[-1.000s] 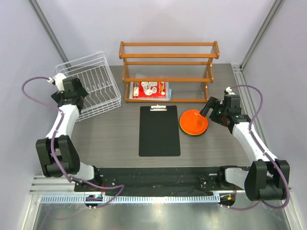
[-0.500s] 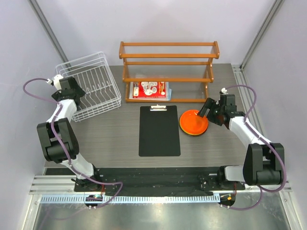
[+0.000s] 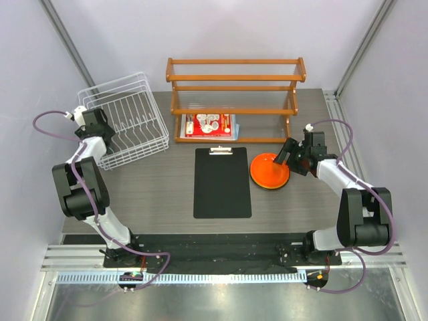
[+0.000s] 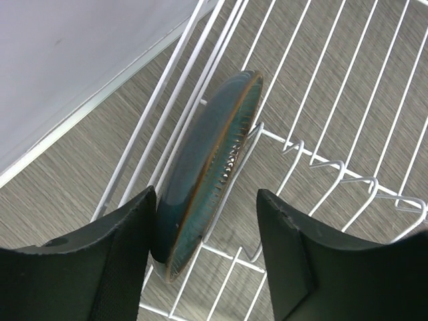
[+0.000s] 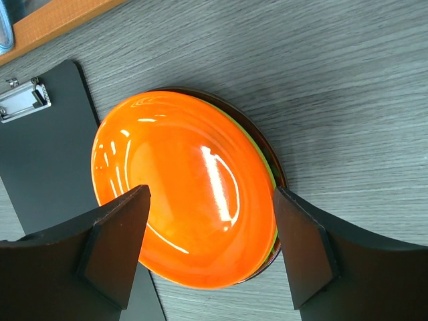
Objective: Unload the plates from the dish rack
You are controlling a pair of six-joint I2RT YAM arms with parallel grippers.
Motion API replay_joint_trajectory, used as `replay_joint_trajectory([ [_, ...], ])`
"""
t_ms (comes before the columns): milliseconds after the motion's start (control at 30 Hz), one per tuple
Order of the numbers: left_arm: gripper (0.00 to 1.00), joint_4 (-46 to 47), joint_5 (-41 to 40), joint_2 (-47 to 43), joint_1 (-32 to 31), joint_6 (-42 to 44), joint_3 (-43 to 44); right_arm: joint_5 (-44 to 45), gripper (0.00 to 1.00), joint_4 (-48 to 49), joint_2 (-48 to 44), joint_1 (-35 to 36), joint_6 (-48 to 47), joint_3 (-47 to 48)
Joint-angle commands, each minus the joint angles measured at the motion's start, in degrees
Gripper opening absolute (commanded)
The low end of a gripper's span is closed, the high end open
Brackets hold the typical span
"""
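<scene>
A teal blue plate stands on edge in the white wire dish rack, near its left front corner. My left gripper is open and straddles that plate: the left finger touches its back, while the right finger stands well apart from its face. In the top view the left gripper hides the plate. The orange plate lies on the table to the right of the clipboard, stacked on a lime green plate and a dark red plate. My right gripper hovers open over this stack.
A black clipboard lies at the table's middle. Behind it stands an orange-brown wooden shelf with a red packet under it. Rack wires and tines surround the left fingers. Grey walls close in on both sides.
The left gripper has shifted toward the rack's left front corner and its jaws have narrowed around the teal plate. The right gripper has edged left over the orange plate.
</scene>
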Motion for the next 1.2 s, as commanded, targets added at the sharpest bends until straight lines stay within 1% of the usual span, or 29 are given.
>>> replay_joint_trajectory([
  [0,0.60,3.66,-1.10,-0.82,0.34,-0.27,0.26,-0.77,0.80,2.53,0.15,0.01,-0.69,2.00],
  [100,0.53,3.31,-1.37,-1.09,0.34,-0.44,0.08,-1.12,0.80,2.62,0.15,0.10,-0.60,1.82],
  [167,0.47,3.57,-1.11,-1.09,0.42,-0.36,-0.10,-1.04,0.80,2.71,-0.11,0.02,-0.60,1.65],
  [233,0.44,3.22,-1.11,-0.83,0.34,-0.44,0.08,-1.12,0.80,2.71,-0.29,0.10,-0.60,1.56],
  [267,0.40,3.13,-1.11,-0.74,0.34,-0.44,0.16,-1.21,0.80,2.71,-0.20,0.02,-0.60,1.56],
  [333,0.34,3.04,-1.63,-0.82,0.42,-0.09,0.08,-1.30,0.80,2.71,-0.11,0.10,-0.60,1.65],
  [467,0.30,2.78,-2.42,-1.00,0.34,0.52,-0.01,-1.48,0.80,2.71,-0.11,0.02,-0.69,1.74],
  [500,0.27,2.78,-2.60,-0.83,0.34,0.70,0.08,-1.48,0.80,2.80,-0.11,0.10,-0.69,1.74],
  [567,0.15,2.26,-2.69,-0.47,0.34,0.96,0.52,-1.48,0.80,2.71,-0.11,0.10,-0.78,1.65],
  [600,0.08,2.17,-2.60,-0.21,0.34,0.96,0.60,-1.39,0.80,2.71,-0.11,0.10,-0.87,1.65],
  [700,0.00,1.99,-2.51,0.06,0.42,1.31,1.04,-1.48,0.80,2.71,-0.11,0.02,-0.78,1.65],
  [833,0.00,1.73,-1.46,-0.56,0.34,1.75,1.57,-1.48,0.80,2.71,-0.11,0.02,-0.87,1.56],
  [933,0.00,-0.12,0.39,-1.17,0.34,2.89,3.15,-1.74,0.80,2.71,-0.29,0.02,-0.78,1.47],
  [1100,0.00,-2.75,1.71,-5.48,0.34,4.74,5.08,-1.83,0.80,2.62,-1.78,0.10,-0.69,1.30],
  [1167,0.00,-4.94,1.10,-7.32,0.34,5.27,6.05,-1.57,0.80,2.45,-2.39,0.02,-0.60,1.21],
])
